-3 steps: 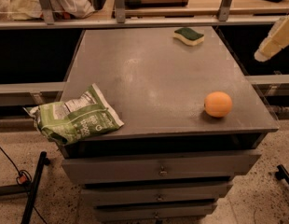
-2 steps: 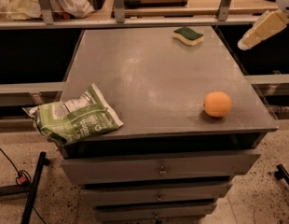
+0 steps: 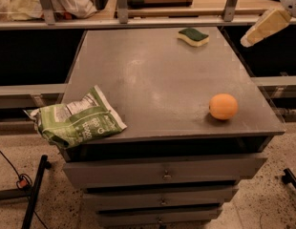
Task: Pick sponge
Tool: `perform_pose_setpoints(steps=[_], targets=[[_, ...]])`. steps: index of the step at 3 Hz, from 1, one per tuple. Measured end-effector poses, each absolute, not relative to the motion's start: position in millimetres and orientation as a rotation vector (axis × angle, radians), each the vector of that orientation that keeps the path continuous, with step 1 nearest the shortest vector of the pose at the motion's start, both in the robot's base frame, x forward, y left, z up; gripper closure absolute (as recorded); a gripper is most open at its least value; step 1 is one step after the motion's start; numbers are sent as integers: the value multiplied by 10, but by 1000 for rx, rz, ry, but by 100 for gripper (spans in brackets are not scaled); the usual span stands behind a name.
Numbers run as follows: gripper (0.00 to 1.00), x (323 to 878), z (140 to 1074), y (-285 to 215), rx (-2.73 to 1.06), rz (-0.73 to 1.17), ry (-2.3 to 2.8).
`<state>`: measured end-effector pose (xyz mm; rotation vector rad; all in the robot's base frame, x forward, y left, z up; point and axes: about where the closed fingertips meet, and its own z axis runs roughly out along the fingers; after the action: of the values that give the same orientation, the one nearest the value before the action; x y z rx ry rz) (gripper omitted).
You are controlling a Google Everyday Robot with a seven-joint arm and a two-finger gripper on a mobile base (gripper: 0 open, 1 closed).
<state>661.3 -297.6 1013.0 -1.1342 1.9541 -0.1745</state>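
The sponge [image 3: 193, 36], pale yellow foam with a dark green scouring top, lies flat at the far right corner of the grey cabinet top [image 3: 153, 80]. My gripper [image 3: 264, 27] hangs in the air at the upper right of the view, beyond the cabinet's right edge. It is to the right of the sponge and apart from it. Its cream-coloured fingers and part of its white body show, the fingers pointing down and to the left.
An orange ball [image 3: 223, 106] sits near the front right of the top. A green crumpled chip bag [image 3: 76, 121] overhangs the front left corner. A shelf rail with metal posts [image 3: 122, 4] runs behind the cabinet. Drawers [image 3: 162, 175] are below.
My gripper has moved to the left, nearer the sponge's side of the cabinet. The sponge, ball and bag have not moved.
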Motion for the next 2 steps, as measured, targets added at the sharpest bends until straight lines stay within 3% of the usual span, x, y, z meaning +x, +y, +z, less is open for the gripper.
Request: perform_pose_setpoints(steps=[2], targets=[[0, 7154, 9854, -3066, -969, -105, 1981]])
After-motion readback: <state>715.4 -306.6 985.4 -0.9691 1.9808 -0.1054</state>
